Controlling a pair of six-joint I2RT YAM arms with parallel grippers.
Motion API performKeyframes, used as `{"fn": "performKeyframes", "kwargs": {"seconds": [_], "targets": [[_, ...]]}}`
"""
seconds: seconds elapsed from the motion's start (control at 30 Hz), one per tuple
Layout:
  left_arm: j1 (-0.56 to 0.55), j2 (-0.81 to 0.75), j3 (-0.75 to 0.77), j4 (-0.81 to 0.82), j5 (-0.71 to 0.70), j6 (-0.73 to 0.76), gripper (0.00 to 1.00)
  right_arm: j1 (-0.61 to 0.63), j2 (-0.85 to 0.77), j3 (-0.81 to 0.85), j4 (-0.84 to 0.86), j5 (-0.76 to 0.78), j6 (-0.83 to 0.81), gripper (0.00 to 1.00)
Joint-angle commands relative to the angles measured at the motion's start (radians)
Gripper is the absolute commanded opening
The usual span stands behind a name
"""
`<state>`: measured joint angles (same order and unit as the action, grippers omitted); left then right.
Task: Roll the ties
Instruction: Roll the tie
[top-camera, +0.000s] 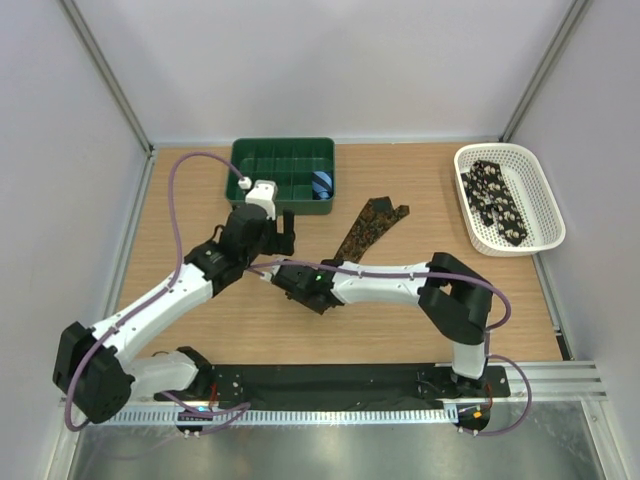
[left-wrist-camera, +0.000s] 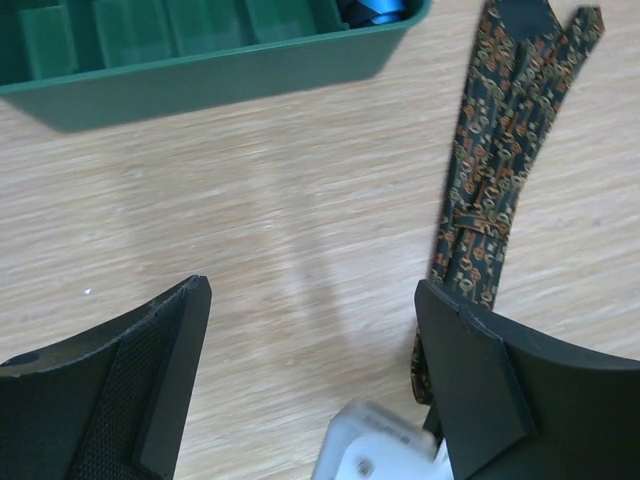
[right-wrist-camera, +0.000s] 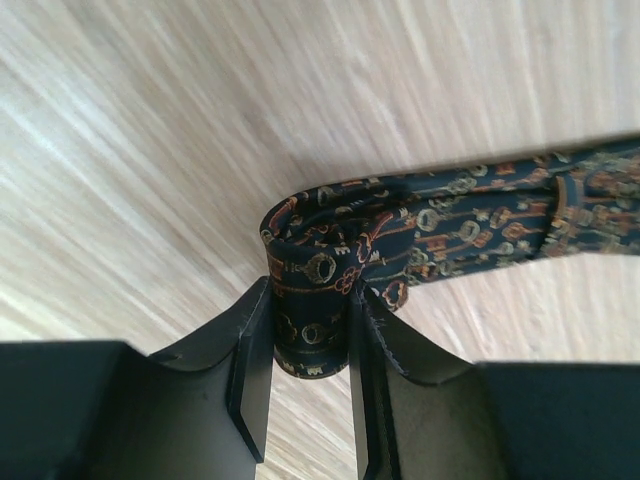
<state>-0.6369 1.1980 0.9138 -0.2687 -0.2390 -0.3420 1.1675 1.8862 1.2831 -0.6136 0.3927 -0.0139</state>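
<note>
A dark brown tie (top-camera: 372, 226) with tan-orange figures lies on the wooden table, running from its pointed ends at the back toward the middle. Its near end is folded into a small roll (right-wrist-camera: 312, 300), and my right gripper (right-wrist-camera: 310, 296) is shut on that roll. The rest of the strip (right-wrist-camera: 500, 222) trails off to the right. My left gripper (left-wrist-camera: 312, 300) hangs open over bare wood just left of the same tie (left-wrist-camera: 495, 170), touching nothing. A black tie with pale spots (top-camera: 496, 200) lies in the white basket (top-camera: 545, 196).
A green compartment tray (top-camera: 283, 150) stands at the back, just beyond my left gripper (top-camera: 282, 234), with a small blue striped roll (top-camera: 320, 183) in one cell. The right arm's white wrist block (left-wrist-camera: 375, 450) sits close under the left fingers. Side walls enclose the table.
</note>
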Motion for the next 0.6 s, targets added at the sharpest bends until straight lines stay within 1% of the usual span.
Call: {"fn": "performKeyframes", "kwargs": {"seconds": [0.0,0.07,0.1,0.17,0.2,0.37,0.47,0.57], "targets": [[0.002,-0.073,-0.059,0.105,-0.112,-0.049,0.88,-0.04,-0.058,-0.025,0.048,-0.245,0.023,0.11],[0.003,-0.095,-0.096,0.105,-0.153,-0.064,0.88,-0.075,-0.064,-0.036,0.061,-0.349,0.02,0.11],[0.006,-0.109,-0.11,0.112,-0.164,-0.087,0.89,-0.086,-0.067,-0.039,0.064,-0.38,0.02,0.11],[0.008,-0.15,-0.156,0.123,-0.206,-0.13,0.91,-0.12,-0.072,-0.038,0.068,-0.499,0.017,0.11],[0.008,-0.167,-0.171,0.132,-0.221,-0.144,0.94,-0.129,-0.073,-0.036,0.069,-0.526,0.019,0.11],[0.013,-0.279,-0.263,0.144,-0.281,-0.19,0.96,-0.183,-0.079,-0.028,0.069,-0.65,0.017,0.11],[0.013,-0.32,-0.312,0.163,-0.255,-0.201,0.96,-0.227,-0.064,-0.018,0.066,-0.739,0.019,0.11],[0.013,-0.348,-0.383,0.216,-0.172,-0.181,0.95,-0.265,-0.047,-0.011,0.067,-0.81,0.017,0.11]]}}
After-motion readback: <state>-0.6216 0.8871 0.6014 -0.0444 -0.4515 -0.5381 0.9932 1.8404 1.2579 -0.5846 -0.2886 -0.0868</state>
